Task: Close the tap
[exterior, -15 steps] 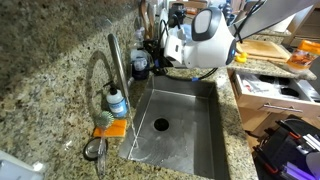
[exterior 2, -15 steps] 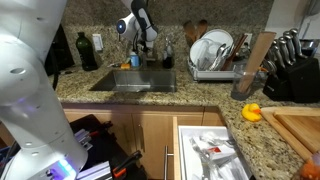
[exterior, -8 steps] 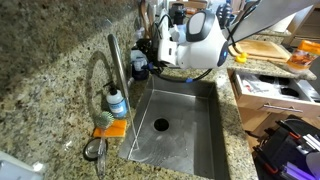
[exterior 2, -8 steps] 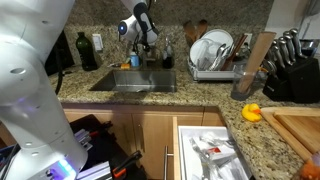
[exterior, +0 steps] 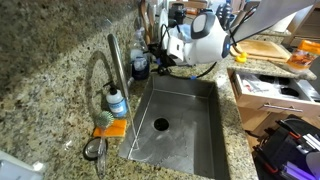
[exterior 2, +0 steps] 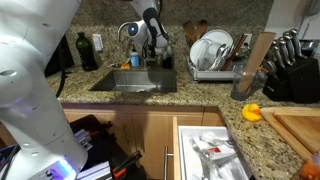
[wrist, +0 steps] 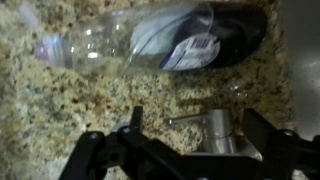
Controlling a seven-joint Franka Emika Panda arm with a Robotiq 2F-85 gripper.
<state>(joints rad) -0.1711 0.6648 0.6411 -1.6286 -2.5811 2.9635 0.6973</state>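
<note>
Granite counter (exterior: pixel 40 60) rings a steel sink (exterior: pixel 190 112) — tap (exterior: pixel 115 68) upright.

Gripper (wrist: pixel 186 142) w/ jaws apart

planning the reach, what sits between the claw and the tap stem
In an exterior view, a small dark container stands on the granite counter between the claw and the tap. Its contents cannot be made out.

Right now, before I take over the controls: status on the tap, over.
Gripper open, empty, over the counter. Tap upright, not touched yet. Clear bottle standing close to the gripper.
</note>
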